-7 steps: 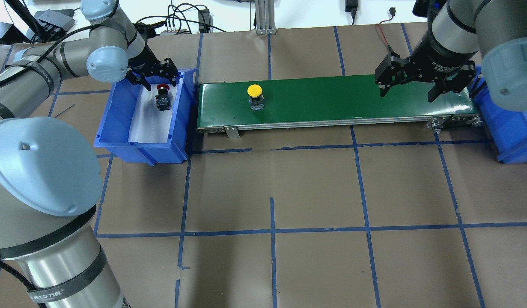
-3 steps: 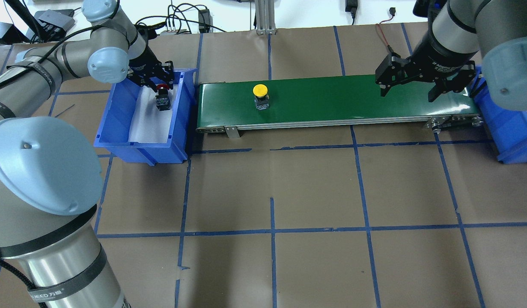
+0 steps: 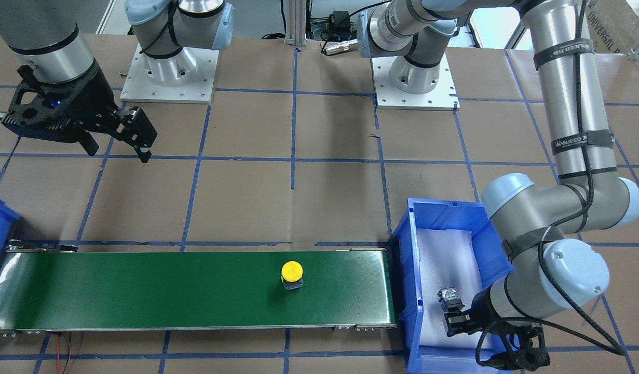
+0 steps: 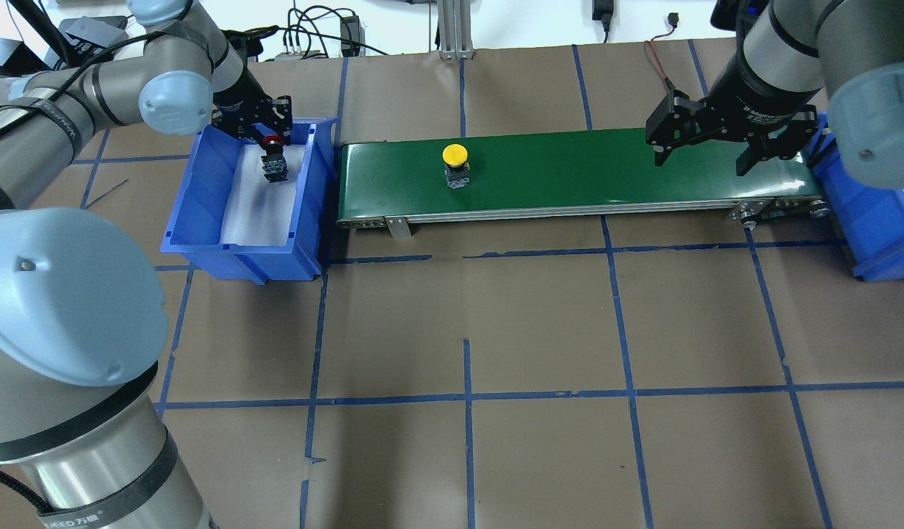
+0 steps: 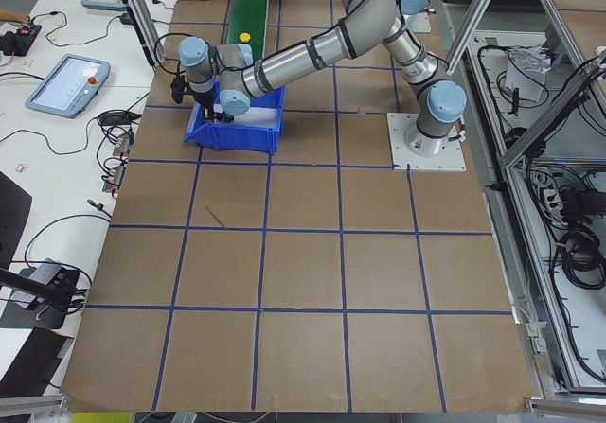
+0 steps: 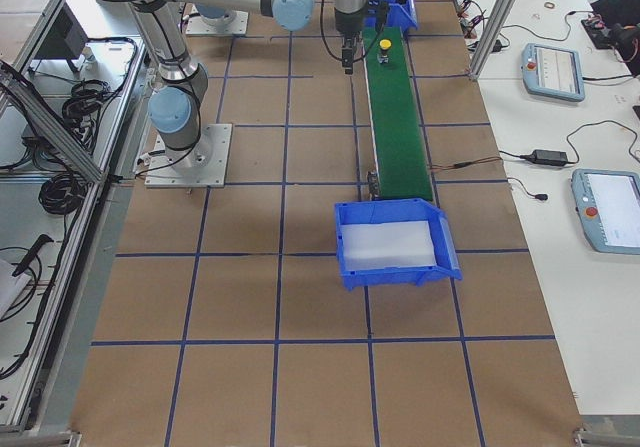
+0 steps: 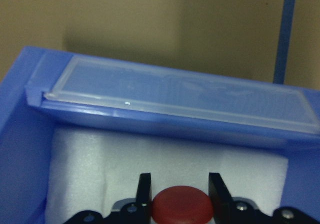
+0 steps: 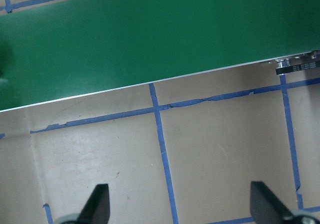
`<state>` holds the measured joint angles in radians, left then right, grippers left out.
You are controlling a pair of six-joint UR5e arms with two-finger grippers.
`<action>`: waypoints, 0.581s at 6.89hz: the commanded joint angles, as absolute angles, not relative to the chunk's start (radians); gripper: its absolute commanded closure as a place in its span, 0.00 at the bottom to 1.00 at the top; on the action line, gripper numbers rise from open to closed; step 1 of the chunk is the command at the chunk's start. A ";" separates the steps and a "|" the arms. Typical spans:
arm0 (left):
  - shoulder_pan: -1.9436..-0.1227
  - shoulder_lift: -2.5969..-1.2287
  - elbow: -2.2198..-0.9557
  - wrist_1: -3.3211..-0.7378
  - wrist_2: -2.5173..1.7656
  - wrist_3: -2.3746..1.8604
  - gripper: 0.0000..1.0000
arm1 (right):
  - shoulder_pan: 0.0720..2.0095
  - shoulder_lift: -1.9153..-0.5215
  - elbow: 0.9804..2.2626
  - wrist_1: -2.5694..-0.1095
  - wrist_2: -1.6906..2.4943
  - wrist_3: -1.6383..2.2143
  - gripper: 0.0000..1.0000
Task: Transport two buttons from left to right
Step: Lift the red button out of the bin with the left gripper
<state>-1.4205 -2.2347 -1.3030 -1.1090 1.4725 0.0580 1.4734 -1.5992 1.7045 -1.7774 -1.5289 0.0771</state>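
Note:
The red-capped button (image 4: 274, 160) is inside the left blue bin (image 4: 239, 253), over its white foam liner. My left gripper (image 4: 268, 141) is shut on it; in the left wrist view both fingers (image 7: 145, 191) press the sides of the red cap (image 7: 180, 206). It also shows in the front-facing view (image 3: 449, 297). The yellow-capped button (image 4: 456, 156) stands upright on the green conveyor belt (image 4: 606, 169), left of its middle, and shows in the front-facing view (image 3: 291, 271). My right gripper (image 4: 705, 158) is open and empty above the table in front of the belt's right part.
A second blue bin (image 4: 881, 220) stands at the belt's right end, partly under my right arm. The table is brown with a grid of blue tape. Cables and an aluminium post lie along the far edge.
My left gripper shut on the red button. The yellow button moved right along the belt. The right arm stayed still.

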 commanded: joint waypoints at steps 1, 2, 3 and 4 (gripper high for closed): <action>-1.425 -2.090 -1.307 -1.256 1.477 0.060 0.80 | 1.459 -1.598 1.707 -1.770 -1.528 0.077 0.00; -1.431 -1.989 -1.381 -1.249 1.486 0.061 0.80 | 1.459 -1.598 1.706 -1.773 -1.528 0.077 0.00; -1.434 -1.914 -1.478 -1.212 1.488 0.048 0.80 | 1.460 -1.597 1.707 -1.778 -1.528 0.077 0.00; -1.460 -1.878 -1.494 -1.162 1.486 0.023 0.80 | 1.457 -1.591 1.709 -1.778 -1.526 0.080 0.00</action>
<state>-1.4394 -1.9417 -1.4444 -1.2067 1.4859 0.0452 1.4594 -1.5958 1.7074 -1.7763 -1.5275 0.0774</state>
